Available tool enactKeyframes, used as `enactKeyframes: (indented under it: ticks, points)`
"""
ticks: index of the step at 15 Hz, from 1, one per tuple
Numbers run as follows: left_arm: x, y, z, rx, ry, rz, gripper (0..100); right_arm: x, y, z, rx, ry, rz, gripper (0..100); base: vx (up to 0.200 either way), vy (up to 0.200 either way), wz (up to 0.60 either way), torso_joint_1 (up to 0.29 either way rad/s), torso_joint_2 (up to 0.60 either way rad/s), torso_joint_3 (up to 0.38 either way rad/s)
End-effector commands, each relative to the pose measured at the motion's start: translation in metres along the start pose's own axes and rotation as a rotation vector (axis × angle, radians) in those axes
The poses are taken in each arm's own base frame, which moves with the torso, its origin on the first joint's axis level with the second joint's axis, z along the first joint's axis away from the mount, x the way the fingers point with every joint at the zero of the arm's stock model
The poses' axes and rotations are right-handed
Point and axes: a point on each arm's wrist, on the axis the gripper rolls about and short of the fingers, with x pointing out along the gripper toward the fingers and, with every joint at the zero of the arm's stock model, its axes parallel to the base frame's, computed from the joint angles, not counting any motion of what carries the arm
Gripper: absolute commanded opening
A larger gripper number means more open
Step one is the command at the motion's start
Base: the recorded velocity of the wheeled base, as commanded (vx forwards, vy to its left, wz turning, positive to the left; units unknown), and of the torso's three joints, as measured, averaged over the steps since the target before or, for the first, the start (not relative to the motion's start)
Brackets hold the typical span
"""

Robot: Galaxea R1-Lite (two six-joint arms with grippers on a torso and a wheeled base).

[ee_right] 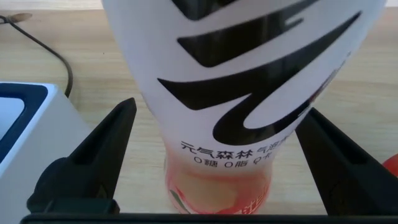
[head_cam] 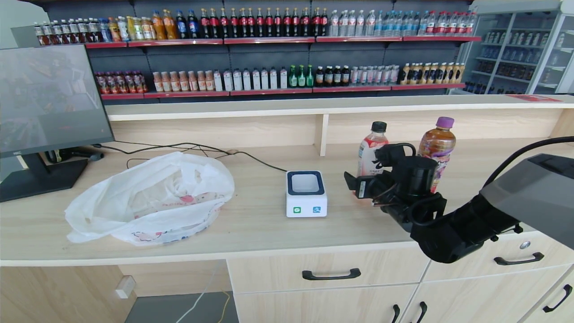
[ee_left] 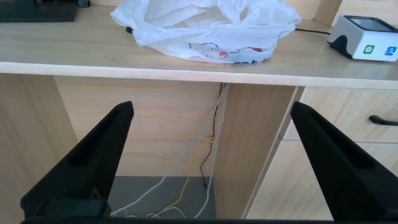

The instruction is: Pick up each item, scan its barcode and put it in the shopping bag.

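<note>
Found right gripper (ee_right: 217, 115) with jaws spread wide either side of upright, black-capped clear plastic bottle of pink drink (ee_right: 249, 74). Not yet clamped; judged lined up for 1 side grasp. Noted white box scanner (head_cam: 306, 193) just beside those jaws. Found left gripper (ee_left: 211, 109) with jaws apart, holding nothing, below edge of light wooden counter (ee_left: 74, 53), facing crumpled white plastic shopping bag (ee_left: 205, 31) beyond. Cannot tell bag's contents.

Wood counter (head_cam: 260, 224) w/ drawers (head_cam: 332, 264); drink shelves (head_cam: 269, 41), glass fridge (head_cam: 511, 49) behind.
</note>
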Motion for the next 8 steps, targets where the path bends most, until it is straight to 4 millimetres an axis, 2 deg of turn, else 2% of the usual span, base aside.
enactKeyframes:
  ticks: [1, 8]
  points:
    - [0.0, 0.0, 0.0, 0.0, 0.0, 0.0, 100, 0.005, 0.001, -0.004, -0.004, 0.005, 0.0, 100, 0.0, 0.0, 0.0, 0.0, 0.0, 0.0]
    - [0.0, 0.0, 0.0, 0.0, 0.0, 0.0, 100, 0.014, -0.003, 0.006, -0.011, -0.033, -0.016, 100, 0.0, 0.0, 0.0, 0.0, 0.0, 0.0]
